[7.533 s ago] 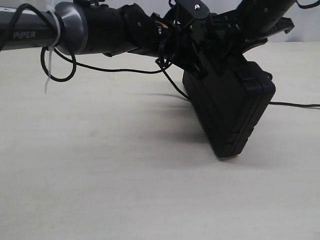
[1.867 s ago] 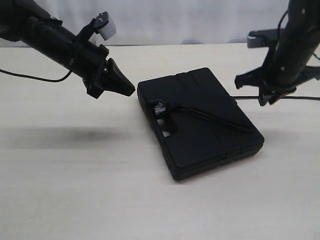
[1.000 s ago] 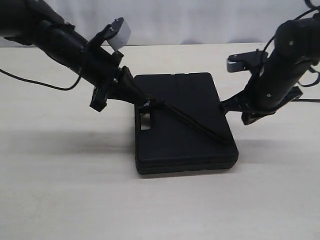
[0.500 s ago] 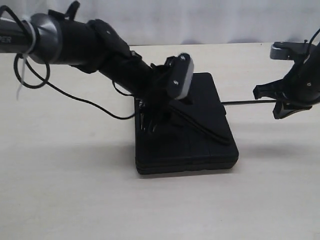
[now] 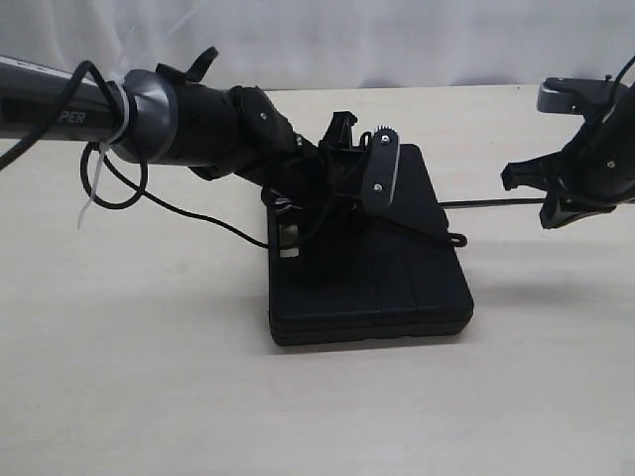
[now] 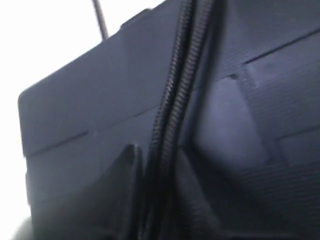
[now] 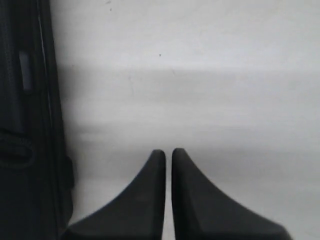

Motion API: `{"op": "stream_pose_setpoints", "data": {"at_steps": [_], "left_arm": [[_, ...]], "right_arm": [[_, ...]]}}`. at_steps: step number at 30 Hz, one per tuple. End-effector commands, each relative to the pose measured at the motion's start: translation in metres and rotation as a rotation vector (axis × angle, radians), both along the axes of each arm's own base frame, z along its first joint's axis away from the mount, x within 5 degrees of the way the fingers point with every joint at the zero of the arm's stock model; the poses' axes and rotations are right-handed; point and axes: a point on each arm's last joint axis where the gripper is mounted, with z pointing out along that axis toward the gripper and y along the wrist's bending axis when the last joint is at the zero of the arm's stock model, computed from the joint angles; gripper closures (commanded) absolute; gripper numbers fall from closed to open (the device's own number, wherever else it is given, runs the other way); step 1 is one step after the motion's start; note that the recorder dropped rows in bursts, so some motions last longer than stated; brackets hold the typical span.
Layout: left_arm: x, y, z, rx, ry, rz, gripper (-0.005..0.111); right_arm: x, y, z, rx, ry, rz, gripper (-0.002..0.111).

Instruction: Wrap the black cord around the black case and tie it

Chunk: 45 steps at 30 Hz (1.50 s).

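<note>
The exterior view shows the black case (image 5: 382,288) lying flat on the pale surface (image 5: 149,387), its handle slot (image 5: 288,239) turned toward the left arm (image 5: 169,124). That arm reaches across and covers the handle end, so its pincer is hidden there behind the grey camera plate (image 5: 383,175). The left wrist view fills that gap. It shows the left pincer (image 6: 157,155) low over the grooved lid, with two strands of the black cord (image 6: 182,75) running between its dark fingers (image 6: 122,195). The jaws stand narrow, close on either side of the cord, but the blur makes it impossible to tell whether they actually pinch it.

From outside, the cord slants over the lid to a small loop (image 5: 452,238) at the case's right edge. A thin dark line (image 5: 491,203) runs from there toward the right arm (cord or cable, it cannot be told).

The right wrist view shows the right pincer (image 7: 168,152) closed to a hairline slit, holding nothing. It hangs above bare surface, with the side of the case beside it but apart.

A smooth black cable (image 5: 124,198) with a white zip tie (image 5: 91,193) loops beneath the left arm.
</note>
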Motion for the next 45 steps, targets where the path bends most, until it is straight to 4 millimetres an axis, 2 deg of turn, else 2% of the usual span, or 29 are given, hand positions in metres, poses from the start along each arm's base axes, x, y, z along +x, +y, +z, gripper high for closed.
{"op": "stream_pose_setpoints", "data": {"at_steps": [1,8,12,16,22,29,35,38,45], "left_arm": [[0.003,0.000,0.002,-0.046,0.025,0.103,0.106],[0.006,0.002,0.006,-0.076,0.018,0.164,0.107],[0.007,0.002,0.007,-0.077,0.016,0.165,0.107],[0.007,0.002,0.007,-0.077,0.014,0.166,0.107],[0.007,0.002,0.007,-0.079,0.014,0.168,0.107],[0.007,0.002,0.007,-0.079,0.012,0.170,0.107],[0.007,0.002,0.007,-0.079,0.010,0.171,0.107],[0.007,0.002,0.007,-0.079,0.012,0.170,0.107],[0.007,0.002,0.007,-0.079,0.010,0.171,0.107]], "right_arm": [[0.012,-0.028,-0.015,0.032,-0.060,-0.171,0.098],[0.032,-0.082,-0.050,0.193,-0.193,-0.522,0.069],[0.047,-0.097,-0.065,0.220,-0.286,-0.628,0.063],[0.071,-0.104,-0.074,0.222,-0.294,-0.619,0.063],[0.095,-0.105,-0.098,0.269,-0.171,-0.592,0.063],[0.098,-0.107,-0.103,0.242,-0.149,-0.558,0.063],[0.098,-0.104,-0.135,0.246,-0.051,-0.541,0.064],[0.105,-0.093,-0.149,0.247,0.001,-0.452,0.064],[0.122,-0.061,-0.164,0.165,0.069,-0.238,0.077]]}}
